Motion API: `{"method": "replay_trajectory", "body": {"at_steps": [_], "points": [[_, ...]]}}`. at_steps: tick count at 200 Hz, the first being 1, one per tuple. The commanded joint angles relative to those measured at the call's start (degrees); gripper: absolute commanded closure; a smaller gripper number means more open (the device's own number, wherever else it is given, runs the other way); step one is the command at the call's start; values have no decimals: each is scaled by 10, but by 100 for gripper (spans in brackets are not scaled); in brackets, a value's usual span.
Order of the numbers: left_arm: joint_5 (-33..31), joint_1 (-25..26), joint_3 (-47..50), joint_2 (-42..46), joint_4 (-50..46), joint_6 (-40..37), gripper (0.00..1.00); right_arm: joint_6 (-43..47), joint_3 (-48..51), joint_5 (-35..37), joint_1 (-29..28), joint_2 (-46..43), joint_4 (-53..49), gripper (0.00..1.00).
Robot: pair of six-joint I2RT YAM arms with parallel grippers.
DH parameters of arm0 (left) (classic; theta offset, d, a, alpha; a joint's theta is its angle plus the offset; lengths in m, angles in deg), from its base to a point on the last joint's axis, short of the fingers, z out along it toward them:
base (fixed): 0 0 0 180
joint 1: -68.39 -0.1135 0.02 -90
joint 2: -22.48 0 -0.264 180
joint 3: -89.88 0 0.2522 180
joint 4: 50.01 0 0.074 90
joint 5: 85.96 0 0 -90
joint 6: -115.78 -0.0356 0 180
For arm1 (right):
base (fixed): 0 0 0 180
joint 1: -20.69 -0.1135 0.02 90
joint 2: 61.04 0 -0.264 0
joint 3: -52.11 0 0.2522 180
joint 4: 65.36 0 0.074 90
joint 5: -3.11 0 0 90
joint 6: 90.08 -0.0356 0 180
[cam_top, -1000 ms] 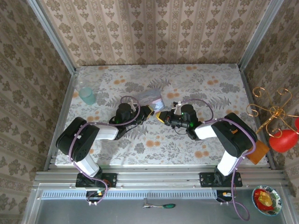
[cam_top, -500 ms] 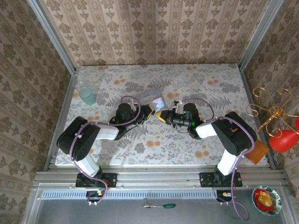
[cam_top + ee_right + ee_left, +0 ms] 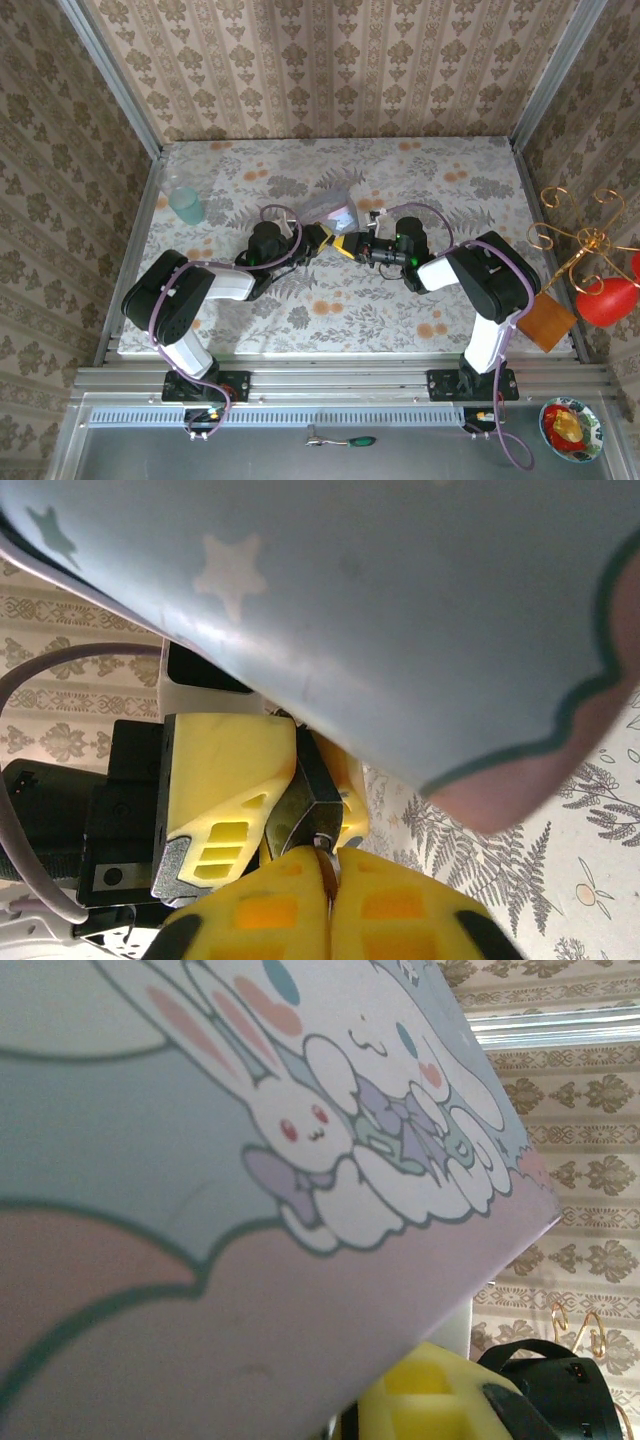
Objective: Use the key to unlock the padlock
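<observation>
Padlock [image 3: 308, 802] (black) inside left claw [image 3: 322, 240]

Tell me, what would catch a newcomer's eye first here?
The yellow-fingered left gripper and right gripper meet tip to tip at the middle of the flower-patterned table. Just beyond them sits a stiff box printed with pastel cartoon bunnies, huge in both wrist views. The left one clamps a tiny black blocky padlock, and the right pinches what looks like a thin key at it.

box [image 3: 250, 1160]: pastel blue/pink, bunny print | tbl [image 3: 330, 310]: floral | padlock [image 3: 308, 798]: blk
</observation>
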Motion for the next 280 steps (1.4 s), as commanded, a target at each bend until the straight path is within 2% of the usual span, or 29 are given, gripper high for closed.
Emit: {"method": "replay_trajectory", "body": {"at_steps": [1,21,37,52,87,99,111,124,157,199,280], "points": [[144,52,-13,34,11,-44,100,30,-21,12,-19,-20,5,70],[122,33,-9,59,-71,-86,100,99,2,42,-18,-71,-100,56],[82,18,-8,76,-139,-121,100,172,11,78,-19,-118,-214,50],[64,1,-1,79,-163,-135,100,238,13,113,-22,-159,-311,49],[60,-12,2,65,-168,-138,100,363,2,164,-59,-227,-442,48],[59,-12,2,64,-173,-137,100,433,-10,224,-93,-241,-499,49],[57,-12,0,68,-194,-138,100,500,-13,317,-132,-259,-532,49],[49,-12,0,77,-219,-146,100,546,3,383,-158,-266,-517,50],[46,-12,4,101,-249,-152,100,654,53,476,-208,-278,-412,50],[47,-7,1,122,-283,-164,100,787,73,494,-253,-251,-326,46],[44,1,8,133,-297,-173,100,821,44,555,-271,-170,-285,47]]}}
